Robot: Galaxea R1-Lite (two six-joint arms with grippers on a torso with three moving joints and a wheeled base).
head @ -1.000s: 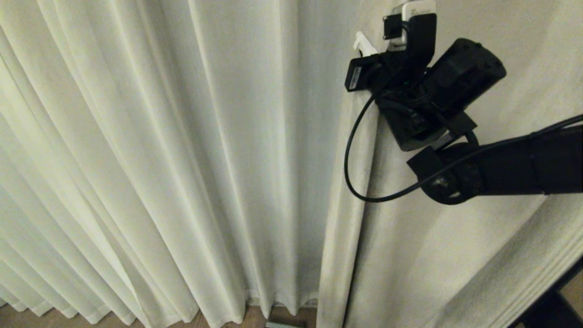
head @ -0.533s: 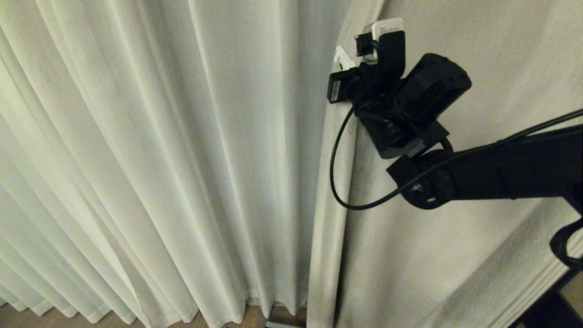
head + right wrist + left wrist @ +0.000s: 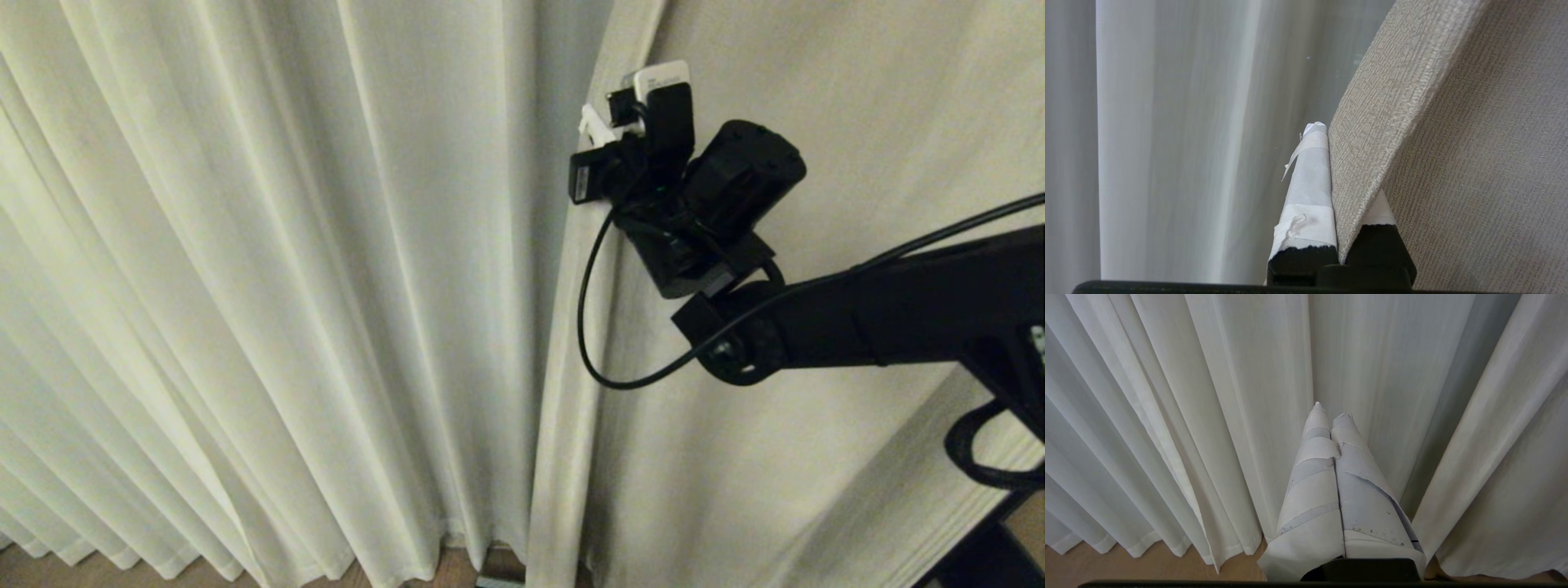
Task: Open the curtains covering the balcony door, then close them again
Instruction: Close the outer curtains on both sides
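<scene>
Right gripper [image 3: 594, 124], clamped on the right curtain's leading edge [image 3: 1372, 134], has dragged it leftward over the pleated left curtain [image 3: 245, 269]. Closing nearly done, by my reading. Left gripper [image 3: 1331, 416] together, idle before the pleats.

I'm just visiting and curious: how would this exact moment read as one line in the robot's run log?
phase: drawing curtains shut | right gripper: shut on right curtain's edge | left gripper: shut, empty, idle near left curtain | balcony door: hidden
</scene>
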